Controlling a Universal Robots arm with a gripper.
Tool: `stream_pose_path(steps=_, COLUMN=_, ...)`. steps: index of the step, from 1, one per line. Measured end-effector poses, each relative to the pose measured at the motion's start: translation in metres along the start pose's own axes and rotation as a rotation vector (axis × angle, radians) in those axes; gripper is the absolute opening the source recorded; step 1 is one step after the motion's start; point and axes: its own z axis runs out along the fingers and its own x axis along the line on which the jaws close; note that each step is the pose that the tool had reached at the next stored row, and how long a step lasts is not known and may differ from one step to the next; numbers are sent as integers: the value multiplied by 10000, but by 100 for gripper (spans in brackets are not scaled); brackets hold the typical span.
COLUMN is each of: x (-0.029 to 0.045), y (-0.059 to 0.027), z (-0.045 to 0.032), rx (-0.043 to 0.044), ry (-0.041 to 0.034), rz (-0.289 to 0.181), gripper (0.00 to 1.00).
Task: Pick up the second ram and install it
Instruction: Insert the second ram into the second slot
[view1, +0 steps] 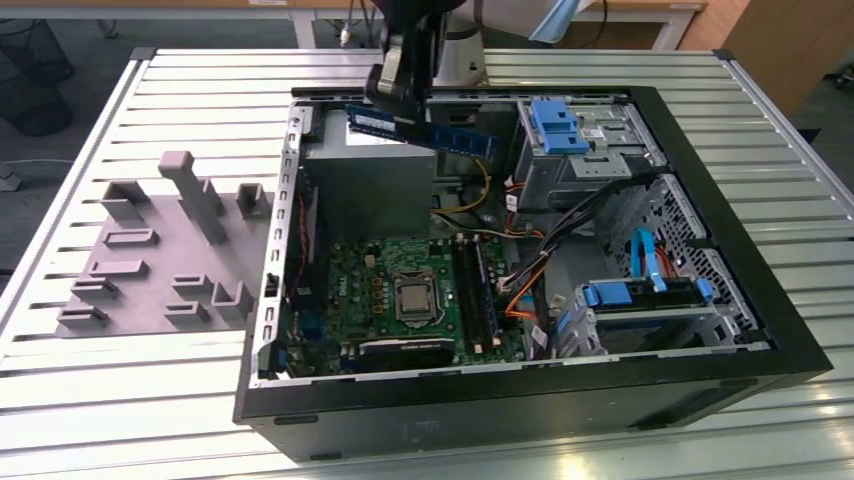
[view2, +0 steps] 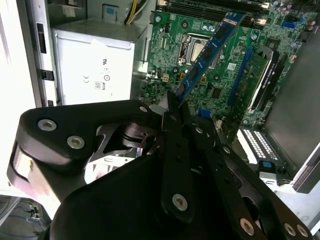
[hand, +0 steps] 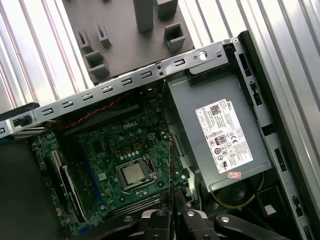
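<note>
The second ram (view1: 424, 131) is a long blue stick with a lighter sticker, held level in the air above the grey power supply (view1: 367, 190) at the back of the open computer case (view1: 534, 400). My gripper (view1: 400, 112) is shut on it from above. In the second wrist view the ram (view2: 210, 50) juts out from between my fingers (view2: 170, 120) over the green motherboard (view2: 220, 75). In the first wrist view the stick (hand: 171, 165) shows edge-on. The long black slots (view1: 475, 290) lie beside the processor socket (view1: 416, 297), lower than the stick and nearer the case's front.
A grey fixture block (view1: 160, 250) with pegs and pockets sits on the slatted table at the exterior view's left. Inside the case are blue drive caddies (view1: 558, 125) (view1: 643, 292) and orange and black cables (view1: 527, 290). The case walls (view1: 283, 230) ring the motherboard.
</note>
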Motion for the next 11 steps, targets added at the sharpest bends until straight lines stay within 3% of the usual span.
stream_pose_path(steps=4, x=11, y=-5, z=7, rx=7, ry=1, rz=155, gripper=14)
stream_pose_path(steps=11, x=12, y=-6, z=26, rx=49, ry=-23, rz=1357, gripper=14)
